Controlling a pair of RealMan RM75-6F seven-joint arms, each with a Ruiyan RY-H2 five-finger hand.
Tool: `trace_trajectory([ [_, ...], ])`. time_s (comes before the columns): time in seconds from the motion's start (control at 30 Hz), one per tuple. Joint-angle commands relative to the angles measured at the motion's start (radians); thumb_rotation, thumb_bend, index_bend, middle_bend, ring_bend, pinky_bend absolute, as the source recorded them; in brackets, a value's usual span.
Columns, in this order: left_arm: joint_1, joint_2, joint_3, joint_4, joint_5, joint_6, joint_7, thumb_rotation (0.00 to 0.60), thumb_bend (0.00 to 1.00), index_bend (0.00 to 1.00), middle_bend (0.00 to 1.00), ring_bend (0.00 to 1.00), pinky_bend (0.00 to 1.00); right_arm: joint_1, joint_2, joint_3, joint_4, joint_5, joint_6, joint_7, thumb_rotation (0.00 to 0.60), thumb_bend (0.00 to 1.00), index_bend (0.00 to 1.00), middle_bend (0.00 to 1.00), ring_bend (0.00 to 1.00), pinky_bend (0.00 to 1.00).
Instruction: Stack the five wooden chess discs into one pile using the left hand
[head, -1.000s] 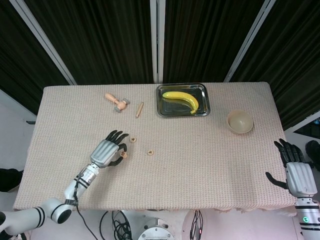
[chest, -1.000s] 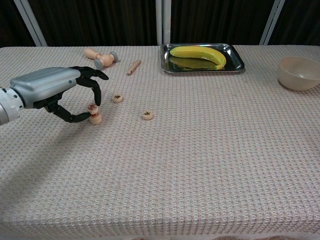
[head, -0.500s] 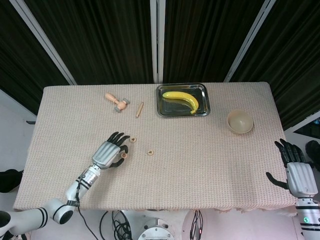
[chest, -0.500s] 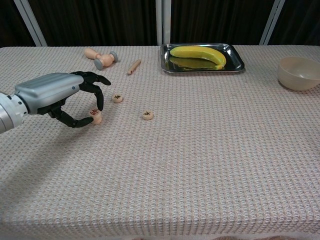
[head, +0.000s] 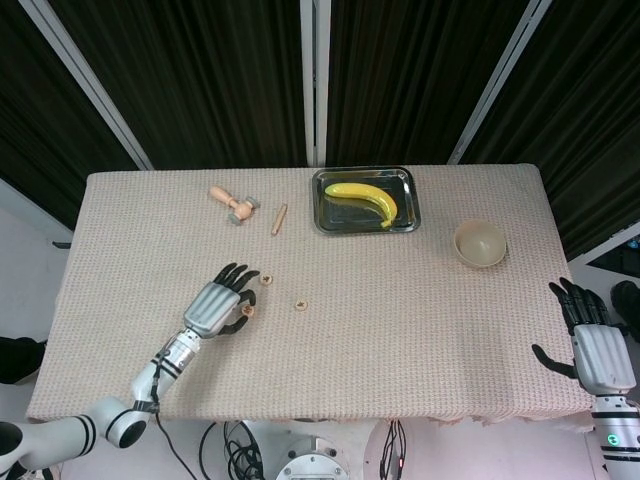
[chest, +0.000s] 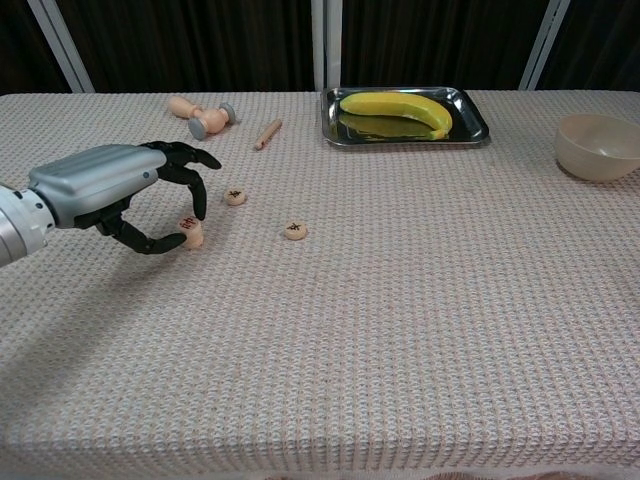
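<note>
metal tray (head: 322, 218) (chest: 478, 124) at far centre of the counter (head: 420, 330) (chest: 400, 340), holding one yellow banana (head: 364, 198) (chest: 398, 108) laid lengthwise. pale bowl (head: 480, 243) (chest: 598, 146) toward the right edge, nothing visible inside. wooden-handled mallet (head: 233, 205) (chest: 200, 115) and short wooden dowel (head: 279, 219) (chest: 267, 133) lying left of the tray, apart from each other.

wooden chess discs: small pile (head: 247, 311) (chest: 191, 232) on the left half of the counter, its top disc tilted, count in the pile not clear; single disc (head: 266, 279) (chest: 235, 196) just beyond it; another single disc (head: 301, 303) (chest: 294, 230) to its right, flat on the cloth, apart from the rest.

left hand (head: 217, 303) (chest: 110, 190) low over the counter beside the pile, fingers curled around it with thumb tip at the pile's near side and a fingertip above its far side; whether anything is actually pinched cannot be told. right hand (head: 594, 340) off the counter's right front corner, seen from head view only, fingers spread, holding nothing.

against one second ago: left hand lowered slightly toward the counter; top disc of the pile now down on it instead of just above it. against half a second ago: no visible change. loose discs, tray, bowl, mallet, dowel and right hand unmoved.
</note>
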Motion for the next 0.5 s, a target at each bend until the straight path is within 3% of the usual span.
trace_trajectory([
  [0.03, 0.001, 0.000, 0.002, 0.002, 0.000, -0.001, -0.001, 0.600, 0.35, 0.42, 0.09, 0.00, 0.00, 0.000, 0.000, 0.000, 0.000, 0.001, -0.002, 0.000, 0.600, 0.16, 0.00, 0.00, 0.00, 0.00],
  [0.5, 0.004, 0.012, 0.006, -0.008, 0.004, 0.003, -0.005, 0.600, 0.35, 0.33, 0.08, 0.00, 0.00, 0.003, -0.004, 0.001, 0.000, 0.006, -0.006, -0.008, 0.600, 0.16, 0.00, 0.00, 0.00, 0.00],
])
